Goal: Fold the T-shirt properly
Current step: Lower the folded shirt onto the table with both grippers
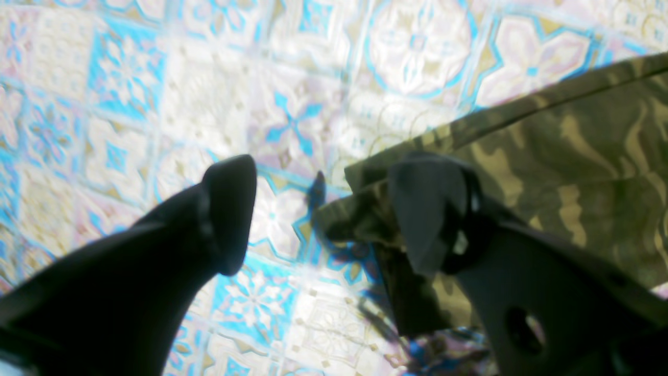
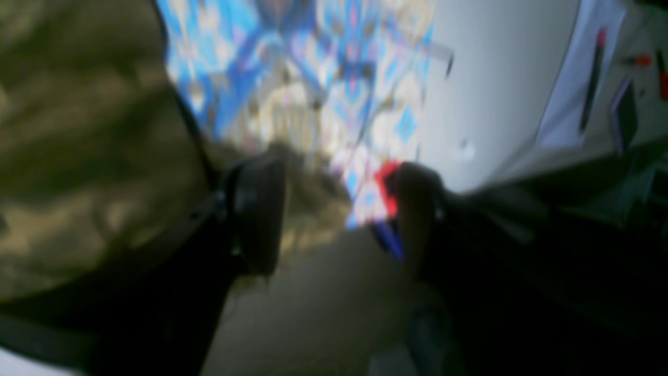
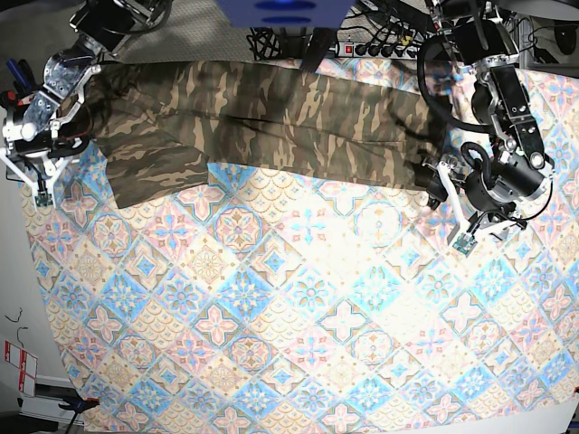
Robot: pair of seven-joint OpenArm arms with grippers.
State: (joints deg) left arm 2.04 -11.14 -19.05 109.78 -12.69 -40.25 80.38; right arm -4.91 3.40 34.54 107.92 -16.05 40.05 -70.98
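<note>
The camouflage T-shirt (image 3: 271, 117) lies as a long band across the far side of the table, on the tile-patterned tablecloth (image 3: 289, 298). My left gripper (image 3: 441, 185) hovers at the band's right end. In the left wrist view the left gripper (image 1: 329, 214) is open, and a corner of the T-shirt (image 1: 574, 146) lies on the cloth between its fingers, close to the right finger (image 1: 428, 209). My right gripper (image 3: 45, 163) is at the band's left end, over the table edge. In the blurred right wrist view its fingers (image 2: 258, 214) stand apart, with T-shirt (image 2: 78, 130) cloth beside and partly between them.
A power strip (image 3: 389, 47) and cables sit behind the table's far edge. The grey floor (image 3: 14, 271) runs along the left edge. A surface with paper and pens (image 2: 589, 78) shows beyond the right gripper.
</note>
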